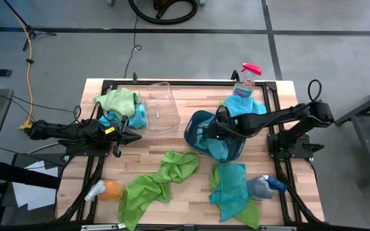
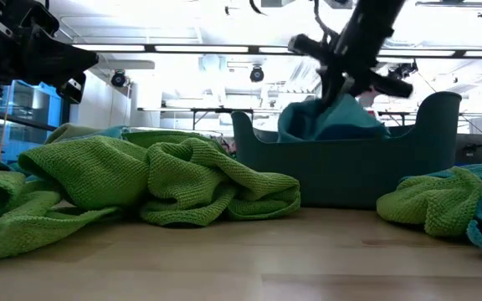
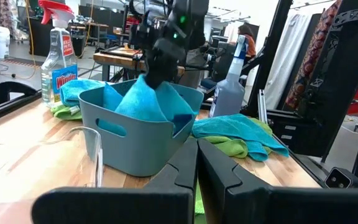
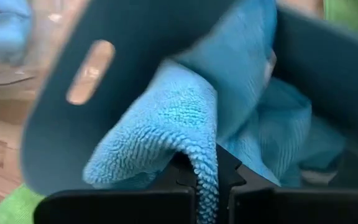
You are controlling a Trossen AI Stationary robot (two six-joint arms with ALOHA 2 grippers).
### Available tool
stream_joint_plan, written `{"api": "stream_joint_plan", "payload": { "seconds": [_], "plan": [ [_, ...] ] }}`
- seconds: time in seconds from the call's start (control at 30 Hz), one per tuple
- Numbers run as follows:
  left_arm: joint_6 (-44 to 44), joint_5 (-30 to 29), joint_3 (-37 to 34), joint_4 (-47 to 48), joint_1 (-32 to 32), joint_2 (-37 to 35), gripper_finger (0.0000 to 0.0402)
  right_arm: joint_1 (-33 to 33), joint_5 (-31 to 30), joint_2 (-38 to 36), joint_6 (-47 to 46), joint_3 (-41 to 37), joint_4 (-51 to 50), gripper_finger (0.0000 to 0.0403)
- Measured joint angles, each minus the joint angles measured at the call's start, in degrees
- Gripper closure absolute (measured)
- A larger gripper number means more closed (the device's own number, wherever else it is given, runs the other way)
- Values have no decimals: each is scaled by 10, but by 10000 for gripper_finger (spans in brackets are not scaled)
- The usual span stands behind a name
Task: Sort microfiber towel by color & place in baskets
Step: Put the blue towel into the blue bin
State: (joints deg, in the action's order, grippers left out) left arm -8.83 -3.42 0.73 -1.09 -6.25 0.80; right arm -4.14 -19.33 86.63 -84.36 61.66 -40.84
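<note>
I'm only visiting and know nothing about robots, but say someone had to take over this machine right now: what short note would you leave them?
Right tool: shut on a blue microfiber towel, holding it over the opaque dark teal-blue plastic tub in the table's middle.
Left tool: shut, holding nothing, waiting beside the clear see-through plastic tub.
Done: blue cloth is going into the teal tub; the clear tub looks to hold no towel.
Left: a green towel and a blue and green pile at the near edge, a green and blue pile next to the clear tub, and a blue towel under the red-capped spray bottle.
</note>
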Motion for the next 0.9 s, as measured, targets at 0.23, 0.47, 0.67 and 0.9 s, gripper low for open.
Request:
{"api": "stream_joint_plan", "payload": {
  "seconds": [0.23, 0.47, 0.67, 0.9],
  "plan": [
    [0, 0, 0, 0, 0, 0, 401, 14, 29, 0, -75, -114, 206, 403],
    [0, 0, 0, 0, 0, 0, 401, 23, 22, 2, -151, -187, 284, 403],
    [0, 0, 0, 0, 0, 0, 401, 23, 16, 23, -224, -224, 292, 403],
    [0, 0, 0, 0, 0, 0, 401, 23, 13, 39, -252, -227, 296, 384]
  ]
}}
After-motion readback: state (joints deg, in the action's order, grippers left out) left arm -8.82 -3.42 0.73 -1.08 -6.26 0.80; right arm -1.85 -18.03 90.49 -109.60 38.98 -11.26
